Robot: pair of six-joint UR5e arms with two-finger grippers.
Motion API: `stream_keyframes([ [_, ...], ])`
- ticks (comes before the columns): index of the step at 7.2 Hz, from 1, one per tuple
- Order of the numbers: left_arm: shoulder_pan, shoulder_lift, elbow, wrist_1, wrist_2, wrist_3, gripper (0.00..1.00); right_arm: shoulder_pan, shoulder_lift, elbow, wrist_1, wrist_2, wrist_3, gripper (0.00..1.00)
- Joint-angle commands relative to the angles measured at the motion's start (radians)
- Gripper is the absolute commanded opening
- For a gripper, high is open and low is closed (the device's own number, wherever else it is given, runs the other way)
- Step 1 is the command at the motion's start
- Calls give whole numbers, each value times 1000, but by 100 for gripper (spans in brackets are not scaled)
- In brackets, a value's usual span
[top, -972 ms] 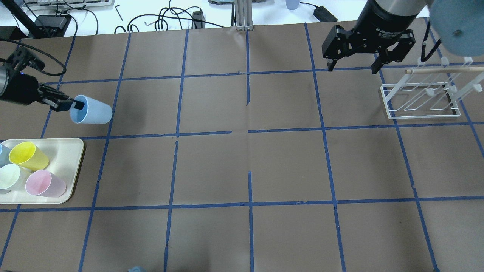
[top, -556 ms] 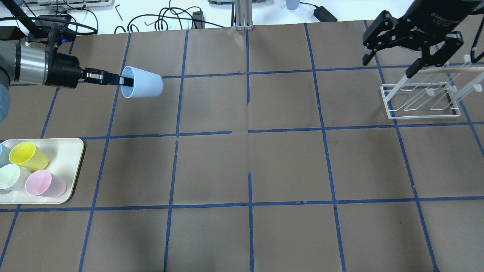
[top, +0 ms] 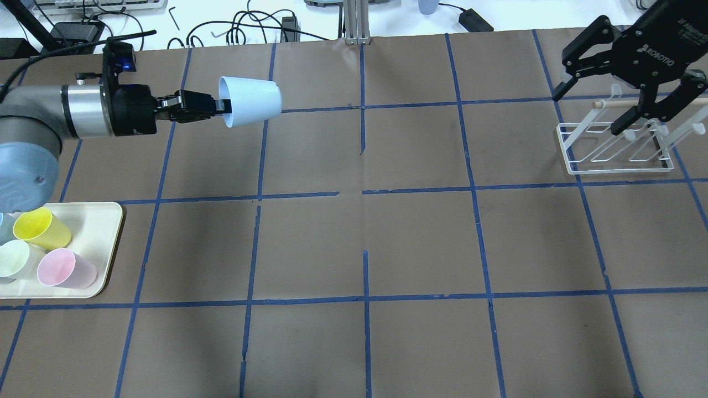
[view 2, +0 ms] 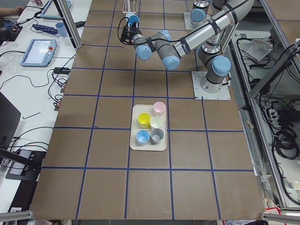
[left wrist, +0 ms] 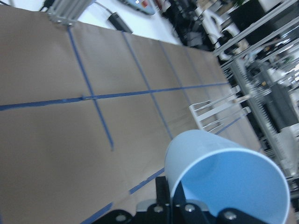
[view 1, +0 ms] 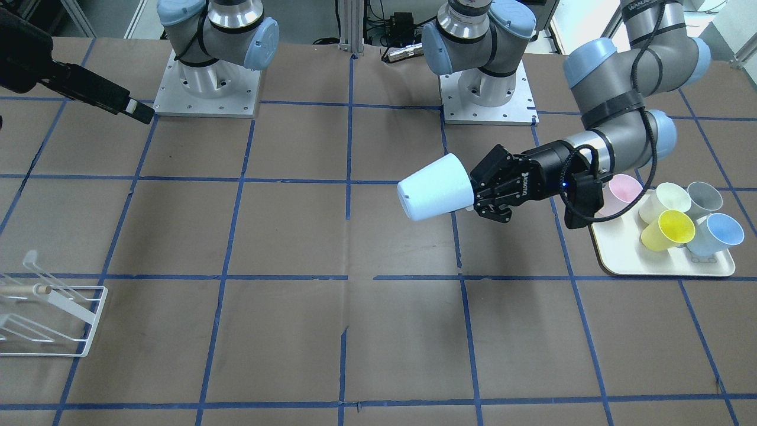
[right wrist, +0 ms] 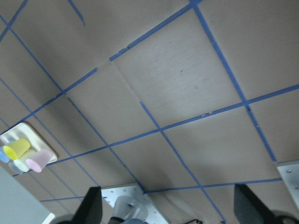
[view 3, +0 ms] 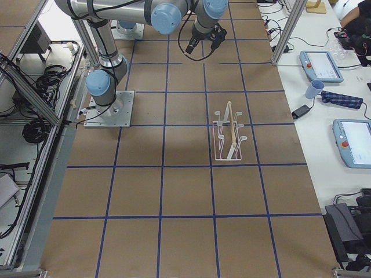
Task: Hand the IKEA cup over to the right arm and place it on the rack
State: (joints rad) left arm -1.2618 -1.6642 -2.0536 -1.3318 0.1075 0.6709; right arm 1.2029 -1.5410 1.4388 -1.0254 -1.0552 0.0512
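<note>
My left gripper is shut on the rim of the pale blue IKEA cup, one finger inside it. It holds the cup sideways above the table's far left part, with the base pointing toward the centre. The front view shows the cup clear of the table, and the left wrist view shows its bright blue inside. My right gripper is open and empty, hovering by the left end of the white wire rack at the far right. The rack's wooden rod holds no cups.
A cream tray at the near left holds a yellow cup, a pink cup and a pale green cup. A second blue cup and a grey cup also sit there. Cables lie beyond the far edge.
My left arm has carried the cup up and to the right, away from the tray. My right gripper has swung right toward the rack, still open.
</note>
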Motion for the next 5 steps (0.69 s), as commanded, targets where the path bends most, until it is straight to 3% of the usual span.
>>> stream_keyframes([
  [1, -140, 12, -28, -1, -163, -184, 0, -2, -5, 15, 99, 186, 12, 100],
  [2, -212, 9, -33, -6, -211, -218, 0, 9, -8, 14, 99, 207, 54, 100],
  [4, -287, 27, -43, -3, -317, -339, 0, 70, -2, 17, 100, 375, 250, 100],
  [5, -303, 37, -45, -1, -325, -352, 0, 82, -2, 18, 100, 433, 357, 100],
])
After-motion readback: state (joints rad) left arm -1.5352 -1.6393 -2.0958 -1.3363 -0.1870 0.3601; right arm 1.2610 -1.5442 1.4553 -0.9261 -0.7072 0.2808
